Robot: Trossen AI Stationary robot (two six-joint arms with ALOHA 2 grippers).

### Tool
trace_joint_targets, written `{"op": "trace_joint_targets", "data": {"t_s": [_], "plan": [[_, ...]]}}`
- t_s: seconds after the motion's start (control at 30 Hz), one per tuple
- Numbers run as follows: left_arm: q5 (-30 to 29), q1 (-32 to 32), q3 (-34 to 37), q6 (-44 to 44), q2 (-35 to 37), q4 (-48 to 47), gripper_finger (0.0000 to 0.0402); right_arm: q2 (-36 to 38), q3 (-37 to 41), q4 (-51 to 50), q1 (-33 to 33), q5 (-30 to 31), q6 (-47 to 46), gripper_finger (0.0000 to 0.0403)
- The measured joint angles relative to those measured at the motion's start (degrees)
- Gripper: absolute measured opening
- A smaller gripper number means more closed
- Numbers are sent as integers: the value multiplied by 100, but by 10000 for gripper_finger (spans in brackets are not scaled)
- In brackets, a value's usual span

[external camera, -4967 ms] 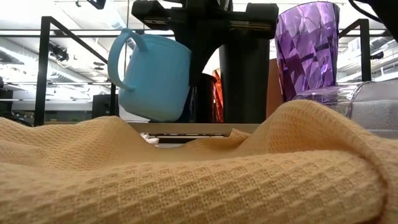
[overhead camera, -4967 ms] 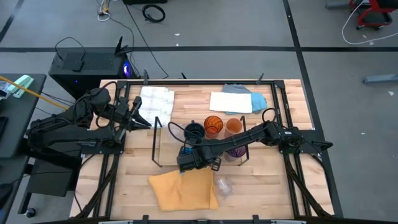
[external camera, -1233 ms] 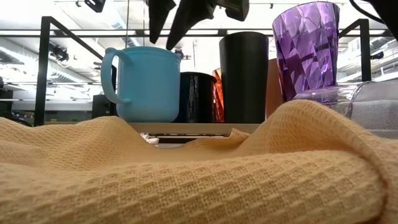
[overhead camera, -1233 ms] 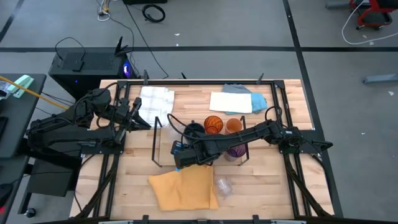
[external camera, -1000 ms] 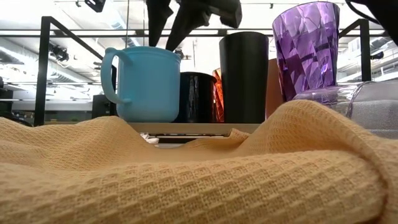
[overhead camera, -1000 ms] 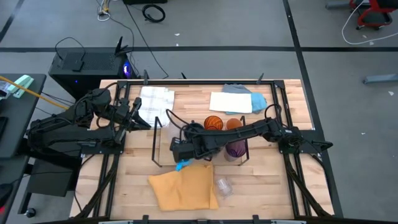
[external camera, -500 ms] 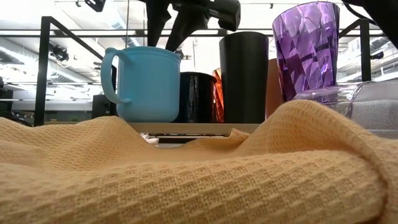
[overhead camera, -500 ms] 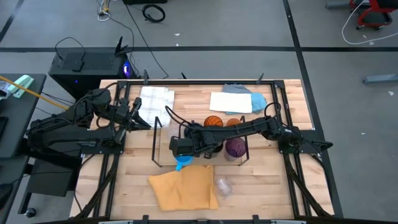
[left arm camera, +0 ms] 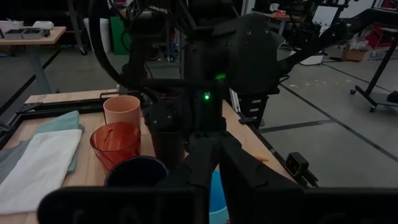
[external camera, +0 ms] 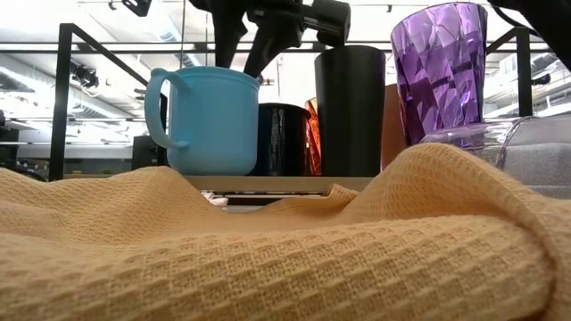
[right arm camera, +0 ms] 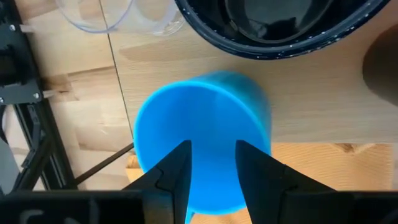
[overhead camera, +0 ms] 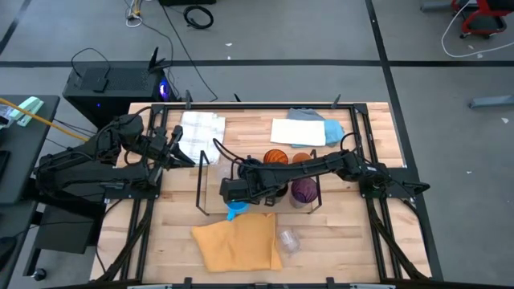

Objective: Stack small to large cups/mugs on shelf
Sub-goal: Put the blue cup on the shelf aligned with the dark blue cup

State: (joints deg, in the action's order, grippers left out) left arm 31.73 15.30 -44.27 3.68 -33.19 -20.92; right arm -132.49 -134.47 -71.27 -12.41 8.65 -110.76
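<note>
My right gripper hangs just above the blue mug on the shelf, fingers apart, empty. I should lift straight up, clearing the rim without nudging.

Light-wood tabletop, centre of the high view: white cloth upper left, white and teal cloths upper right, yellow cloth and a clear glass at lower centre. Mid-table, shelf carries blue mug, dark mug, black cup, orange cups, purple cup.
</note>
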Motion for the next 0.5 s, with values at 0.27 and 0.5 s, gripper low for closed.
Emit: {"op": "trace_joint_targets", "data": {"t_s": [0.27,0.5], "plan": [[0,-1,-2,2,0,4,38,0,0,-198,5,-109,-4,130],[0,0,-2,4,0,4,33,0,0,-320,5,-175,-3,130]]}}
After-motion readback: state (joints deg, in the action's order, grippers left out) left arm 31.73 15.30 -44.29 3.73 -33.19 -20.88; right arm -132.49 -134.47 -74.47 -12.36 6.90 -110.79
